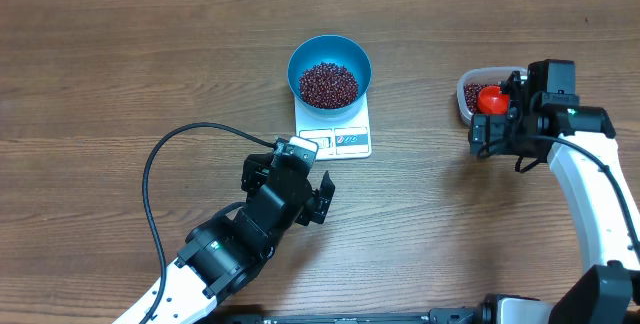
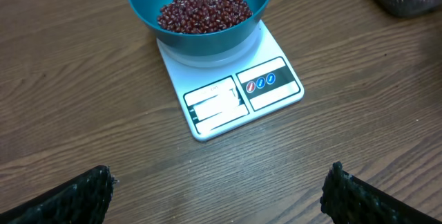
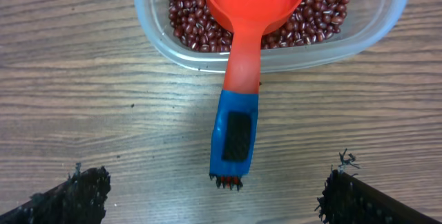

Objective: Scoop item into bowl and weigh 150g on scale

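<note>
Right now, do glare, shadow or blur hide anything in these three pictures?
Overhead: the light is even and the picture sharp, but the scale display is too small to read. Left wrist: the display looks washed out, and the fingertips are dark and soft. Right wrist: there is a bright glint on the scoop.

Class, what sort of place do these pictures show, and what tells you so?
Probably a robotics lab bench set up for kitchen-style weighing: robot arms at a wooden table, a kitchen scale carrying a blue bowl of beans, and a plastic tub with a scoop.
</note>
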`<state>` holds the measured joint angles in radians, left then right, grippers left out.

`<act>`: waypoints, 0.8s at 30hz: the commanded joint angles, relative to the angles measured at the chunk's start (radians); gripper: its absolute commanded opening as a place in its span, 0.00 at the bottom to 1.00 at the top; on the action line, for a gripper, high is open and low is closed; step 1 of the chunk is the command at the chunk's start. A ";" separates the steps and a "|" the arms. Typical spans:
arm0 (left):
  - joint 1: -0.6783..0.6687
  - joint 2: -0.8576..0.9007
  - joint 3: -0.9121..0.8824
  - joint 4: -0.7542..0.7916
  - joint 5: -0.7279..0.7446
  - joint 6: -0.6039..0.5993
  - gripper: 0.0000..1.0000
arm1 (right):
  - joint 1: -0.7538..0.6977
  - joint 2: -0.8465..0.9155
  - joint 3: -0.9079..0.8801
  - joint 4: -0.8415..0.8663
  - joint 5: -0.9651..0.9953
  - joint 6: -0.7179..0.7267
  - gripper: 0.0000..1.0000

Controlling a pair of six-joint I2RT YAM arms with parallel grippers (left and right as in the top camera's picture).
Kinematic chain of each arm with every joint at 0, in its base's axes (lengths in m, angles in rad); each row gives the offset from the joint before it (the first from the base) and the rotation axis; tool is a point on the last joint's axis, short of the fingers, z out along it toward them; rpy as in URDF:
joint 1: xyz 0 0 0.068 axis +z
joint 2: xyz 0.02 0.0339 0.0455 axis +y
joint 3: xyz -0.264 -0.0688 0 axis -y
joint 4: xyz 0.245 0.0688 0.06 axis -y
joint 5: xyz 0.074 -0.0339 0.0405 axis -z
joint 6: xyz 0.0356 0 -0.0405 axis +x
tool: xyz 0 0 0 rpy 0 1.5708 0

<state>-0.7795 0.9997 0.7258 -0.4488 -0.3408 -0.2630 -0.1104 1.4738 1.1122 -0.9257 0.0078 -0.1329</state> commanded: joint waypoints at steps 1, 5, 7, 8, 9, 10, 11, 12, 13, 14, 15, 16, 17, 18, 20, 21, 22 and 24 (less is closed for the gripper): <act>-0.006 -0.005 -0.006 0.000 0.001 -0.014 1.00 | 0.004 -0.058 0.029 -0.013 0.010 -0.033 1.00; -0.006 -0.005 -0.006 0.000 0.001 -0.014 1.00 | 0.004 -0.100 0.076 -0.069 0.010 -0.033 1.00; -0.006 -0.005 -0.006 0.000 0.001 -0.014 0.99 | 0.004 -0.124 0.090 -0.095 0.010 -0.033 1.00; -0.006 -0.005 -0.006 0.001 0.001 -0.014 1.00 | 0.004 -0.142 0.099 -0.117 0.010 -0.033 1.00; -0.006 -0.005 -0.006 0.000 0.001 -0.014 1.00 | 0.004 -0.150 0.102 -0.126 0.010 -0.033 1.00; -0.006 -0.005 -0.006 0.000 0.002 -0.014 1.00 | 0.004 -0.164 0.108 -0.142 0.010 -0.033 1.00; -0.006 -0.005 -0.006 0.001 0.001 -0.014 1.00 | 0.004 -0.176 0.111 -0.152 0.010 -0.033 1.00; -0.006 -0.005 -0.006 0.000 0.001 -0.014 1.00 | 0.004 -0.188 0.114 -0.162 0.010 -0.033 1.00; -0.006 -0.005 -0.006 0.000 0.001 -0.014 1.00 | 0.004 -0.203 0.114 -0.167 0.010 -0.033 1.00; -0.006 -0.005 -0.006 0.001 0.001 -0.014 1.00 | 0.004 -0.213 0.114 -0.172 0.010 -0.033 1.00; -0.006 -0.005 -0.006 0.001 0.001 -0.014 1.00 | 0.004 -0.224 0.114 -0.178 0.010 -0.033 1.00; -0.006 -0.005 -0.006 0.000 0.001 -0.014 1.00 | 0.004 -0.233 0.114 -0.184 0.010 -0.033 1.00; -0.006 -0.005 -0.006 0.000 0.001 -0.014 0.99 | 0.004 -0.240 0.114 -0.188 0.010 -0.032 1.00; -0.006 -0.005 -0.006 0.000 0.001 -0.014 1.00 | 0.004 -0.242 0.114 -0.188 0.010 -0.033 1.00; -0.006 -0.005 -0.006 0.000 0.001 -0.014 0.99 | 0.004 -0.241 0.114 -0.188 0.009 -0.032 1.00; -0.006 -0.005 -0.006 0.000 0.001 -0.014 1.00 | 0.004 -0.239 0.114 -0.188 0.009 -0.032 1.00; -0.006 -0.005 -0.006 0.000 0.001 -0.014 1.00 | 0.004 -0.237 0.114 -0.188 0.009 -0.032 1.00; -0.006 -0.005 -0.006 0.001 0.001 -0.014 1.00 | 0.004 -0.233 0.113 -0.188 0.010 -0.032 1.00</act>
<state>-0.7795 0.9997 0.7258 -0.4484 -0.3408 -0.2630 -0.1104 1.2446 1.1988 -1.1164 0.0078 -0.1589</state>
